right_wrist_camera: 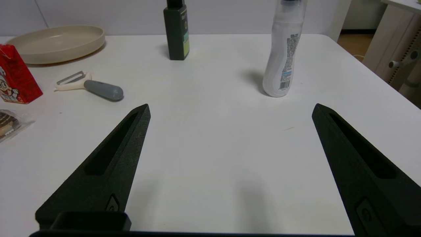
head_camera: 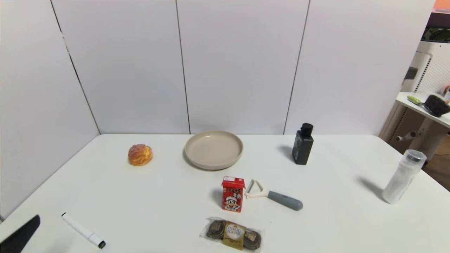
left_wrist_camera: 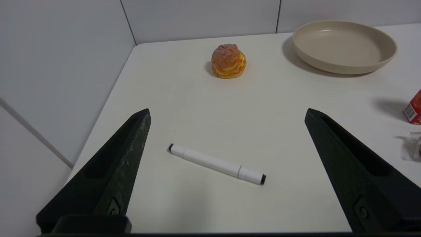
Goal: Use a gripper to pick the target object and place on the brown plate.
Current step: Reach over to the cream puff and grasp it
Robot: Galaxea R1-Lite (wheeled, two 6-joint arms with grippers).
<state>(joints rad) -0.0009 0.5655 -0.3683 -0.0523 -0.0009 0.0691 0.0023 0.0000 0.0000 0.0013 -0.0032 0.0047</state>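
A golden-orange bumpy bun (head_camera: 140,155) sits on the white table at the far left; it also shows in the left wrist view (left_wrist_camera: 228,61). The beige-tan plate (head_camera: 213,149) stands empty to its right, at the table's back middle, and shows in the left wrist view (left_wrist_camera: 344,46) and the right wrist view (right_wrist_camera: 56,43). My left gripper (left_wrist_camera: 227,113) is open and empty above the near left of the table, well short of the bun; only a fingertip (head_camera: 21,235) shows in the head view. My right gripper (right_wrist_camera: 231,109) is open and empty over the near right.
A white marker (head_camera: 83,230) lies near my left gripper. A red drink carton (head_camera: 232,194), a grey-handled peeler (head_camera: 277,197) and wrapped chocolates (head_camera: 232,234) lie in the front middle. A black bottle (head_camera: 302,144) and a white bottle (head_camera: 403,176) stand to the right.
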